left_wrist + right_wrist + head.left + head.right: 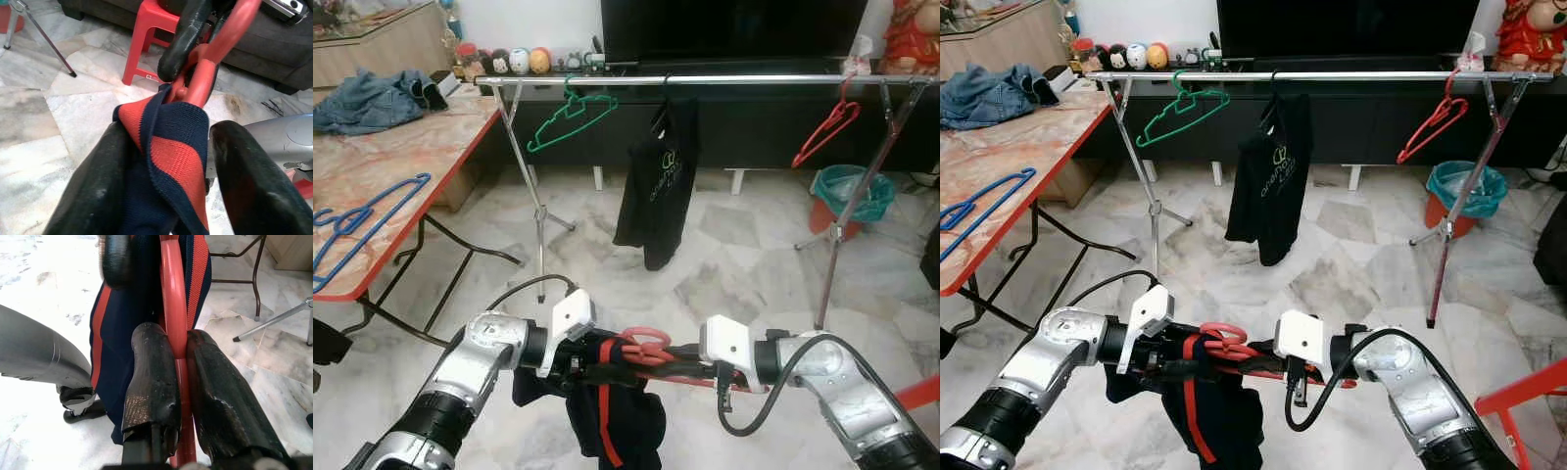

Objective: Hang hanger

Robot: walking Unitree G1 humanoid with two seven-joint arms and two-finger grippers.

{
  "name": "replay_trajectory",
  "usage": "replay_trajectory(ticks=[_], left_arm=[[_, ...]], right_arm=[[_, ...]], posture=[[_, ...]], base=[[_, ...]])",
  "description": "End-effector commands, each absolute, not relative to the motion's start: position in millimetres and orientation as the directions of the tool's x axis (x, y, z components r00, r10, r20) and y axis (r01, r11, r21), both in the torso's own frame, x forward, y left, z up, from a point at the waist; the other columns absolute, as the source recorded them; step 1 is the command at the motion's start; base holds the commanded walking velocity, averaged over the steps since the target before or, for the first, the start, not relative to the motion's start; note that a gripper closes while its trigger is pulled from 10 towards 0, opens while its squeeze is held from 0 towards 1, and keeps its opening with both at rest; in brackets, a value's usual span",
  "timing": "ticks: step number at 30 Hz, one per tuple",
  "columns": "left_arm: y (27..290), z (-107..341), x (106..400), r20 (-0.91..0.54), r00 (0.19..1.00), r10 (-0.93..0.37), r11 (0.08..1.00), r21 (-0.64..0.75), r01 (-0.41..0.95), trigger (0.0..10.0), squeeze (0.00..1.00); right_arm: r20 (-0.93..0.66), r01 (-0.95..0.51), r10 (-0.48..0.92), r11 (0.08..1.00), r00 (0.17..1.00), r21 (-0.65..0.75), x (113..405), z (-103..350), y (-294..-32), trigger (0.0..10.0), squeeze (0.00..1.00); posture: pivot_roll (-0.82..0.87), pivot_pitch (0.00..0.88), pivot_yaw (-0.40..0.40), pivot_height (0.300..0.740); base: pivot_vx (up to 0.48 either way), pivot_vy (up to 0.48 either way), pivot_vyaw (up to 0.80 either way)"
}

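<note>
A red hanger (647, 346) carrying a navy garment with red stripes (610, 416) is held low in front of me, between both arms. My right gripper (178, 340) is shut on the hanger's red bar. My left gripper (166, 142) is open around the garment's folded cloth just below the hanger's neck, and its fingers (98, 186) stand apart on both sides. The garment hangs down toward the floor. Ahead stands a chrome clothes rail (724, 78) on crossed legs, well beyond both grippers.
The rail carries a green hanger (570, 119), a black shirt (656, 181) and a red hanger (825, 135). A marble-topped table (411, 147) at left holds a blue hanger (362, 220) and jeans (367, 98). A teal-lined bin (847, 196) stands at right, and a red stool (151, 29) is close by.
</note>
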State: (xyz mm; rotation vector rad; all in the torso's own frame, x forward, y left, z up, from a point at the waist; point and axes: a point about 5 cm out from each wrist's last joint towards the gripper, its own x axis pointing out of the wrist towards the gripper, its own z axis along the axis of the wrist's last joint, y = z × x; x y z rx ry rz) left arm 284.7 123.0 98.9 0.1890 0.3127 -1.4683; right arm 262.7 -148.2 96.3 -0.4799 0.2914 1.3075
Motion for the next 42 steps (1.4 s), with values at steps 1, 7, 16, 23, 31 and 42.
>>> replay_trajectory(ticks=[1,7,16,23,31,42], left_arm=[[117.9,97.5,281.4,-0.345,0.017,-0.938,0.044,-0.07,0.997,0.0,0.0],[117.8,97.8,281.2,-0.347,0.011,-0.938,0.038,-0.071,0.997,0.0,0.0],[118.3,98.3,280.7,-0.349,0.007,-0.937,0.034,-0.072,0.997,0.0,0.0],[119.2,98.3,280.3,-0.35,0.007,-0.937,0.035,-0.075,0.997,0.0,0.0],[118.9,98.4,279.4,-0.35,-0.001,-0.937,0.03,-0.082,0.996,0.0,0.0],[118.5,98.8,279.4,-0.348,0.002,-0.937,0.033,-0.083,0.996,0.0,0.0]], right_arm=[[-0.388,-0.958,0.886,0.172,0.253,-0.231,268.0,115.5,-137.2,10.0,0.0],[-0.388,-0.958,0.886,0.173,0.253,-0.23,268.2,115.8,-136.9,10.0,0.0],[-0.384,-0.957,0.887,0.176,0.256,-0.23,269.3,116.7,-135.8,10.0,0.0],[-0.378,-0.957,0.889,0.182,0.259,-0.227,269.2,115.6,-134.2,10.0,0.0],[-0.369,-0.955,0.891,0.19,0.265,-0.227,269.5,115.6,-132.9,10.0,0.0],[-0.363,-0.956,0.893,0.193,0.264,-0.221,268.8,113.6,-130.7,10.0,0.0]], posture=[[0.0,0.039,0.067,0.74],[0.01,0.044,0.068,0.74],[0.01,0.044,0.069,0.74],[0.01,0.042,0.072,0.74],[0.01,0.033,0.076,0.74],[0.02,0.019,0.078,0.74]], base=[[0.0,0.0,0.0],[0.0,0.0,0.0],[0.0,0.0,0.0],[0.0,0.0,0.0],[0.0,0.0,0.0],[0.0,0.0,0.0]])
